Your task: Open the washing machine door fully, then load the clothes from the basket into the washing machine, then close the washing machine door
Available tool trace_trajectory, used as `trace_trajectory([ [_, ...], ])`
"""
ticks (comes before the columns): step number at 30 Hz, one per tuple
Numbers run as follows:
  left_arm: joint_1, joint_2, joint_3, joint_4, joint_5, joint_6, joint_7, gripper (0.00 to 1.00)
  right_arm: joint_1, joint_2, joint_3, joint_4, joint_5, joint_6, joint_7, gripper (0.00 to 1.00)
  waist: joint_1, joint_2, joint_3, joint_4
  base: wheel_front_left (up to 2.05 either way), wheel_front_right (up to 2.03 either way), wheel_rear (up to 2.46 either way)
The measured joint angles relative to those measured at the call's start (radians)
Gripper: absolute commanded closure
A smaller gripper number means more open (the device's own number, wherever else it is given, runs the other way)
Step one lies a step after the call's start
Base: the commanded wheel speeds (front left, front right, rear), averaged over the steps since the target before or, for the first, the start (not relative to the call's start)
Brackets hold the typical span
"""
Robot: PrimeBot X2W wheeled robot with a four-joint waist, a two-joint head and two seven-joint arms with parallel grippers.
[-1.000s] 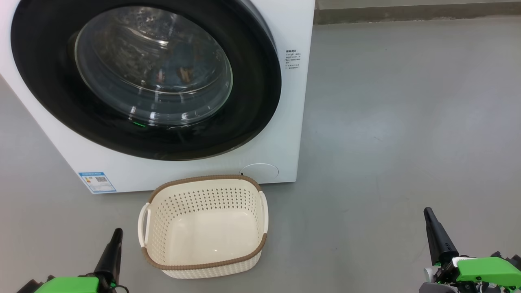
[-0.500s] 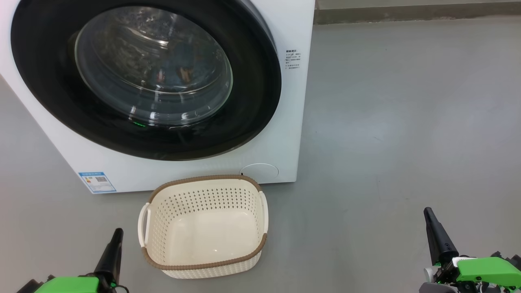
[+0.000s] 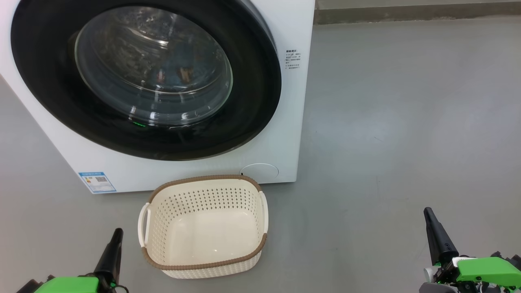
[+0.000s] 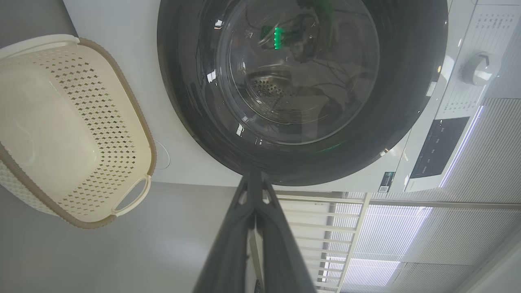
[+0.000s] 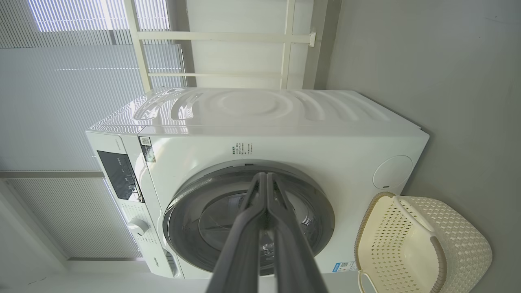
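The big white box-shaped front-loading washing machine (image 3: pixel 295 106) stands on a smooth matt grey floor (image 3: pixel 407 122), its panels glossy and flat, with a small blue paper label (image 3: pixel 97 182) low at its 7 o'clock corner and a round white hatch (image 3: pixel 259 171) at 5 o'clock. The large round washing machine door (image 3: pixel 260 101), a wide glossy black rim around a bulging clear glass bowl, lies closed flat against the front; through the glass the steel drum's punched holes glint, and a dim blue and orange-brown patch (image 3: pixel 179 71) shows inside, too blurred by reflections to make out. At 6 o'clock from the door, just beside the machine's base, sits the small cream-white perforated plastic basket (image 3: pixel 203 266), rounded rectangular, with a brown woven-look rim, two loop handles and a smooth solid bottom in full view. The left gripper (image 3: pixel 117 235), two long dark matt fingers on a bright green housing, is clenched with its fingers pressed together on nothing; it hangs at 8 o'clock from the basket, near its left handle but apart from it. The right gripper (image 3: pixel 428 213), of the same make, is likewise clenched on nothing, at 3 o'clock from the basket and well apart from it. The door lies toward 12 o'clock from the left gripper and toward 10 o'clock from the right one, out of contact.
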State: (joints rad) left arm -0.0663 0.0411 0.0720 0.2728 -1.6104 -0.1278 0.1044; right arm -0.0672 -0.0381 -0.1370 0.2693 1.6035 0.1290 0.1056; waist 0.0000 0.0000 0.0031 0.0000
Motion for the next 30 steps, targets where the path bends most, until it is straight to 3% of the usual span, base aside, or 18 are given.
trace_trajectory([
  [30,0.000,-0.001,0.003,0.000,0.000,0.000,0.001,1.00,0.000,0.000,0.000,0.000,0.000,0.000,0.000,1.00,0.0000,0.0000,0.000,0.000,0.00,0.00,0.00],
])
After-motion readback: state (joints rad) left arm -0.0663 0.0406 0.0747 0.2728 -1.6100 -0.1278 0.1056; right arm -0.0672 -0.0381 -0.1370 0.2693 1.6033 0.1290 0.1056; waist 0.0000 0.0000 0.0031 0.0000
